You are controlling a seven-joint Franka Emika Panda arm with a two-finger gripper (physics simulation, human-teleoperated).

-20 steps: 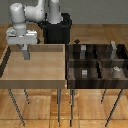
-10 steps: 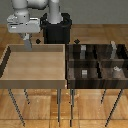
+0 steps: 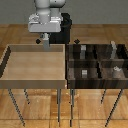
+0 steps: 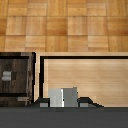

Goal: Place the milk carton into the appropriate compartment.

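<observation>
The milk carton [image 3: 46, 41] is held clamped in the pincer [image 3: 46, 44] above the wooden tray's [image 3: 10, 75] twelve o'clock rim. Transport is judged underway. Carriage toward three o'clock, over the dark divided bin [image 3: 97, 63], is called for next.

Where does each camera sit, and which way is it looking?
Exterior view: raised, off the arm, looking down across both stands; shows the arm and its gripper above the wooden tray, and the dark divided bin.
Wrist view: on the wrist, looking down; gripper parts edge the frame.
Shared: wooden tray, dark divided bin, held milk carton.
</observation>
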